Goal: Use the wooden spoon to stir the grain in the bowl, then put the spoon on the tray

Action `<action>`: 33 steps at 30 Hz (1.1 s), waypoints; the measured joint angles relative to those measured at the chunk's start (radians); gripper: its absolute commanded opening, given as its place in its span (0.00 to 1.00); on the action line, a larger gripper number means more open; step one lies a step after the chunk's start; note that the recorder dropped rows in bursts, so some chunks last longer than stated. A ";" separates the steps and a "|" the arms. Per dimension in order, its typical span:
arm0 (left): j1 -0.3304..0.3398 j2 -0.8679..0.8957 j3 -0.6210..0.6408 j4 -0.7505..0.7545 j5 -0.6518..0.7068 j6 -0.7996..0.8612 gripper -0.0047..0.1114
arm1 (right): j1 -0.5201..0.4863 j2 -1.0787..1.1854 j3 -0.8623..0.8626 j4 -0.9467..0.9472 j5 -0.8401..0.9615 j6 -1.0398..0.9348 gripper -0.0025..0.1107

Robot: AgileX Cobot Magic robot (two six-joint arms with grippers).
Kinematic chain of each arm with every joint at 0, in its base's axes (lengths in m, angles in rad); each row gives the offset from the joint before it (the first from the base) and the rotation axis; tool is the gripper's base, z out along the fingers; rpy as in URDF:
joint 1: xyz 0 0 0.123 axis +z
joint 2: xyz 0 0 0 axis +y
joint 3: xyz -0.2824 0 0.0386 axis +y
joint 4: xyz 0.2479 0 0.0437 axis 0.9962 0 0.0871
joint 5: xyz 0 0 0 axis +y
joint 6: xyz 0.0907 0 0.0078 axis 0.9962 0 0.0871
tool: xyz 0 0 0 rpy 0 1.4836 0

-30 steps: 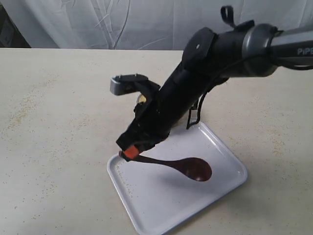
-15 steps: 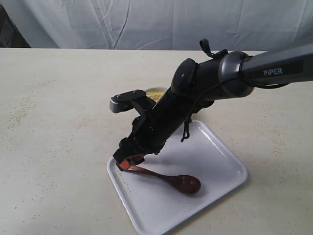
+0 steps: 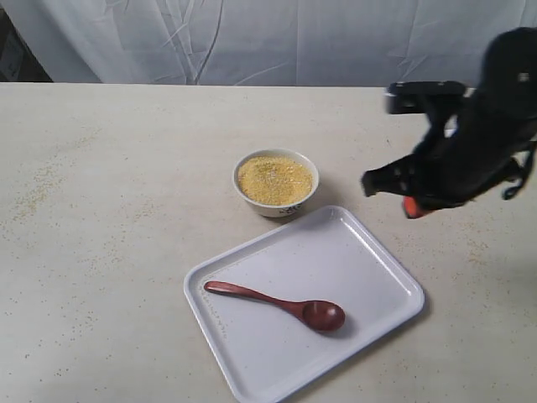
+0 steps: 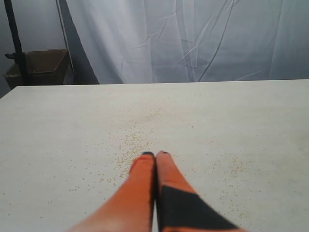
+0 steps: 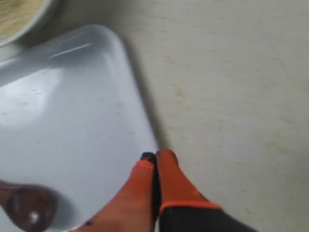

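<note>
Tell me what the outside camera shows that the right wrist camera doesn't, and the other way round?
Only the exterior view: the whole spoon, handle included, the full bowl of grain, and the white curtain behind. Only the right wrist view: a close look at the right gripper, shut and holding nothing. Both: the white tray, the spoon's round end lying on it, and the table.
</note>
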 measured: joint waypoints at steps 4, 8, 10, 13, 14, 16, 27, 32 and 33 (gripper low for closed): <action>0.000 0.000 0.000 0.000 0.000 0.000 0.04 | -0.117 -0.184 0.135 -0.074 -0.026 0.072 0.02; 0.000 0.000 0.000 0.000 0.000 0.000 0.04 | -0.135 -0.418 0.297 -0.142 -0.106 0.119 0.02; 0.000 0.000 0.000 0.000 0.000 0.000 0.04 | -0.138 -0.552 0.369 -0.154 -0.162 0.126 0.02; 0.000 0.000 0.000 0.000 0.000 0.000 0.04 | -0.138 -0.733 0.464 -0.158 -0.250 0.130 0.02; 0.000 0.000 0.000 0.000 0.000 0.000 0.04 | -0.138 -0.793 0.489 -0.151 -0.261 0.130 0.02; 0.000 0.000 0.000 0.000 0.000 0.000 0.04 | -0.138 -0.893 0.521 -0.143 -0.264 0.132 0.02; 0.000 0.000 0.000 0.000 0.000 0.000 0.04 | -0.180 -1.317 0.538 -0.104 -0.250 0.132 0.02; 0.000 0.000 0.000 0.000 0.000 0.000 0.04 | -0.351 -1.404 0.538 -0.050 -0.247 0.132 0.02; 0.000 0.000 0.000 0.000 0.000 0.000 0.04 | -0.356 -1.408 0.538 -0.048 -0.247 0.132 0.02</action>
